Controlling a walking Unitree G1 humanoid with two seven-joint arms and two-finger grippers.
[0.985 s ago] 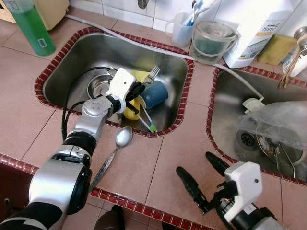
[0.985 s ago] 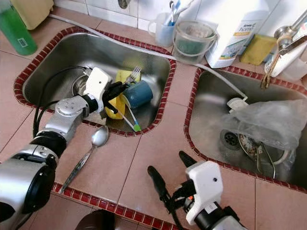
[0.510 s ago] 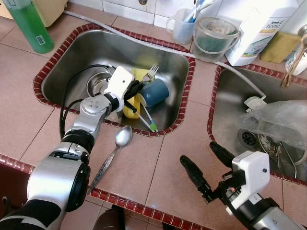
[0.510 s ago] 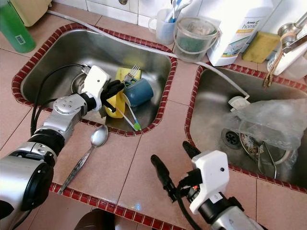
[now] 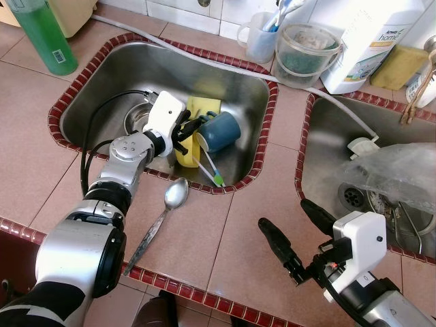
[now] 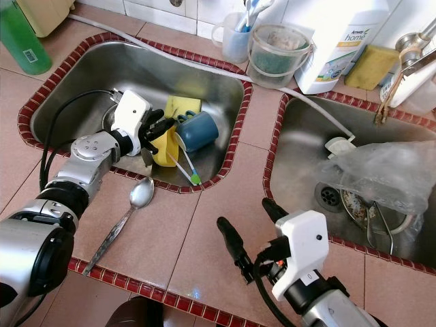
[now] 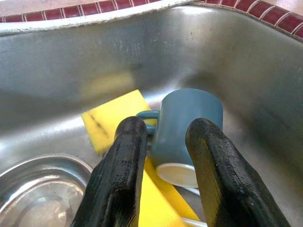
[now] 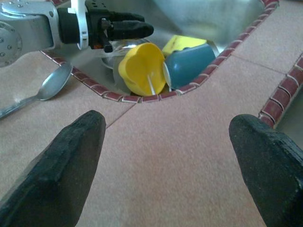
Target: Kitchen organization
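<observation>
Hovering | left tool (image 7: 163, 142) open | blue mug (image 7: 187, 130) just beyond fingertips

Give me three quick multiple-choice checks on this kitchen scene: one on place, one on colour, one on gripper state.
1. Where does the spoon lie?
A. in the left sink
B. on the tiled counter
C. in the right sink

2. What colour is the mug lying in the left sink?
A. blue
B. red
C. white

3. How does the right gripper stand?
A. shut on the spoon
B. shut on a cup
C. open over the counter

Answers: 1 B, it rests on tiles in front of the sink rim. 2 A, its body is blue. 3 C, its fingers are spread, holding nothing.
</observation>
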